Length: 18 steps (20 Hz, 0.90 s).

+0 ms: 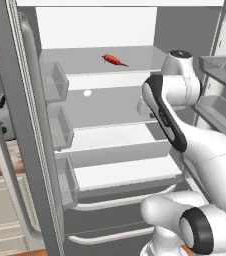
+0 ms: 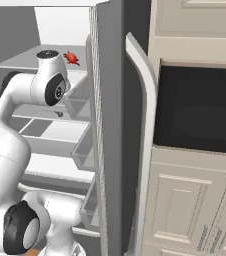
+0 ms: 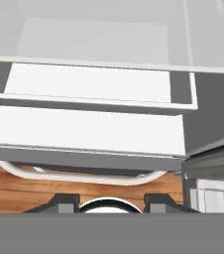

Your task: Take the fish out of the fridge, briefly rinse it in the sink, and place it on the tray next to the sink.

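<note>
fridge point(image 1: 110, 30) doors open | fish point(image 1: 114, 60) on top shelf, w/ nothing touching it | gripper point(image 3: 111, 202) spread, empty, facing lower shelves

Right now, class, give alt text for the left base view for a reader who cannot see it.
A small red-orange fish lies on the top glass shelf of the open fridge. The white robot arm rises at lower right, bending toward the shelves; grey door bins line the left.

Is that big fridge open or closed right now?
Open: the fridge doors are swung aside, baring white shelves, with the fish lying on the top one.
</note>
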{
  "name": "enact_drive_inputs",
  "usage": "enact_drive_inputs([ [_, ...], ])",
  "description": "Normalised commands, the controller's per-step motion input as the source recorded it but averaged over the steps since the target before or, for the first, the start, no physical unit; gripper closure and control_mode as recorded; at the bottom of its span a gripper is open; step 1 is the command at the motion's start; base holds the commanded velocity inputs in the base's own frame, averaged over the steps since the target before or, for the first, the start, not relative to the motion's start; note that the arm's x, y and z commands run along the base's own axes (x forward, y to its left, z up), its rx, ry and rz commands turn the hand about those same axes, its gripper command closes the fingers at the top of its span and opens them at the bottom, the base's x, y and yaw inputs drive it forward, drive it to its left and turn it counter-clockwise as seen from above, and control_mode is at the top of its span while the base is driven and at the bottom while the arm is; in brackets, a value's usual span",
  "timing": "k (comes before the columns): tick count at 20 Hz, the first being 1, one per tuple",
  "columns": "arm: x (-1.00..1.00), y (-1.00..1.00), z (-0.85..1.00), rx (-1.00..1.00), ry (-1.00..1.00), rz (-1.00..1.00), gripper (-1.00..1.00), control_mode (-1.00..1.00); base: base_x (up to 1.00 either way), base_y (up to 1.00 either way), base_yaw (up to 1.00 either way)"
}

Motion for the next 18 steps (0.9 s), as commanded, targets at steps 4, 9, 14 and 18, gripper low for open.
enact_drive_inputs([
  [4,-0.11,0.29,0.03,-0.02,-0.16,0.0,-1.0,-1.0,0.0,0.0,0.0],
  [9,-0.32,0.22,0.81,0.07,-0.6,0.05,-1.0,-1.0,0.0,0.0,0.0],
  [14,-0.13,-0.05,0.96,0.3,-0.61,0.21,-1.0,-1.0,0.0,0.0,0.0],
  [18,0.01,-0.11,0.74,0.24,-0.33,0.22,-1.0,-1.0,0.0,0.0,0.0],
])
